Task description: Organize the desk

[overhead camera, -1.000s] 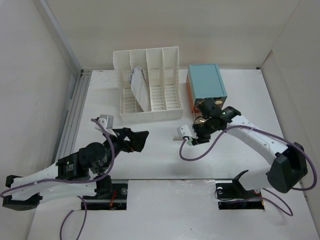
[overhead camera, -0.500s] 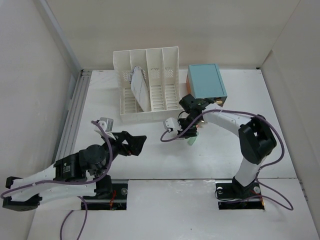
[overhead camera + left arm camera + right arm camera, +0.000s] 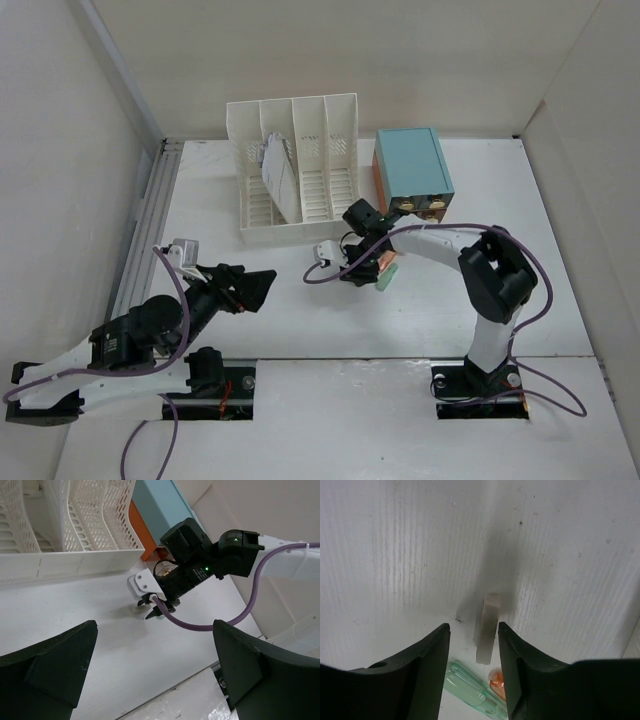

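Left fingers (image 3: 262, 290): spread wide, nothing between them, nothing touched. They hang above the bench (image 3: 300, 335), whose white surface runs under and ahead of them. In the left wrist view the right arm's wrist and a loop of purple cable (image 3: 210, 625) lie straight ahead of these fingers, well apart from them. The white file rack (image 3: 300, 170) is ahead and off to their left. The teal drawer box (image 3: 410, 165) sits past the rack's corner, with an orange face (image 3: 139, 527) showing.

Right fingers (image 3: 473, 626): pointed down at the bench, roughly half open. A small off-white block (image 3: 486, 625) stands on edge between them. A strip of bench shows between the block and one finger. The other finger is right beside the block, and I cannot tell whether they touch. The block is not clamped. Back from the fingertips, toward the wrist, a pale green see-through piece (image 3: 470, 692) lies on the bench with a bit of orange (image 3: 497, 682) just beside it. What those two are I cannot tell.

Top view: the right fingers are low over the bench, with the drawer box just beyond them and the rack beyond and to their left. Sheets of paper (image 3: 278, 175) lean tilted in one rack slot. A grey rail (image 3: 145, 225) runs along the bench edge, out past the left side of the left fingers. The two pairs of fingers are well apart, with bench surface between them.
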### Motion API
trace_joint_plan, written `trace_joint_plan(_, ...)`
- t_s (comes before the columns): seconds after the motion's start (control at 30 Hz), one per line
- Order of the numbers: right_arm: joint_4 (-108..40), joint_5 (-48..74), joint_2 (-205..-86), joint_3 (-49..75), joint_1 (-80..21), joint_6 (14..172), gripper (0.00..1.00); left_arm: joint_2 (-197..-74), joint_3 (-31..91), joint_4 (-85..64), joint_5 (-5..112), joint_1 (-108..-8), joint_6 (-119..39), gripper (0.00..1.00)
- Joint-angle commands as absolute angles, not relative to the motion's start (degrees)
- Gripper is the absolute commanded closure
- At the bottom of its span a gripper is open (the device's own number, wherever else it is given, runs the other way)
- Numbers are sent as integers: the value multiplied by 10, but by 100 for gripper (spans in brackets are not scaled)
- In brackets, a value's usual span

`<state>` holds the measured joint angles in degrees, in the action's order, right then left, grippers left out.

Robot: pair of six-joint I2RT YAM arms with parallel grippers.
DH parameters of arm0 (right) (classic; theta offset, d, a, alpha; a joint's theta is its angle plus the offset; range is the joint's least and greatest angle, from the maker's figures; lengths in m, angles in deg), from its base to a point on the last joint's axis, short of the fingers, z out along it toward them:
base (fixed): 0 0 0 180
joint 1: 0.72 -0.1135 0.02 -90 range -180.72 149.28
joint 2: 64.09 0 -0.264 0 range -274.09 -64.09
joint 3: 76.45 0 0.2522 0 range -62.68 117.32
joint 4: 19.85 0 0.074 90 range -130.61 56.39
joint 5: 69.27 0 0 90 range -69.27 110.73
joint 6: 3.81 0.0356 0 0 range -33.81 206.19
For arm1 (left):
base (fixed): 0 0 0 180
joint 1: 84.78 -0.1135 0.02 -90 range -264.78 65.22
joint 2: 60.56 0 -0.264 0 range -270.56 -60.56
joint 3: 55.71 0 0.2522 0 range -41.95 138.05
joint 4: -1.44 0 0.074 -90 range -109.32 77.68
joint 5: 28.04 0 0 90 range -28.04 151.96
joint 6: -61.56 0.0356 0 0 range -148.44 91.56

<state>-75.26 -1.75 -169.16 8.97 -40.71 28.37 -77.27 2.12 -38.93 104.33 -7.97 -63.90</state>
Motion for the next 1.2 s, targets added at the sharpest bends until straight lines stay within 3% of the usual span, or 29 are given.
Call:
trace_joint_plan(0.0,-709,-2,-1705,86,-419,330,52,-765,25,-388,1054,-76,-639,0)
trace_joint_plan(0.07,-697,4,-1710,86,-419,339,64,-765,25,-388,1054,-76,-639,0)
trace_joint_plan(0.17,-685,21,-1710,81,-419,351,67,-765,25,-388,1054,-76,-639,0)
trace_joint_plan(0.3,-670,33,-1710,75,-419,368,92,-765,25,-388,1054,-76,-639,0)
trace_joint_plan(0.37,-670,39,-1695,75,-419,368,99,-765,25,-388,1054,-76,-639,0)
trace_joint_plan(0.57,-717,63,-1587,131,-407,350,100,-765,25,-388,1054,-76,-639,0)
trace_joint_plan(0.7,-752,71,-1544,154,-345,309,100,-775,25,-388,1054,-76,-634,0)
trace_joint_plan(1.17,-729,110,-1540,131,-232,313,99,-780,25,-388,1065,-76,-634,0)
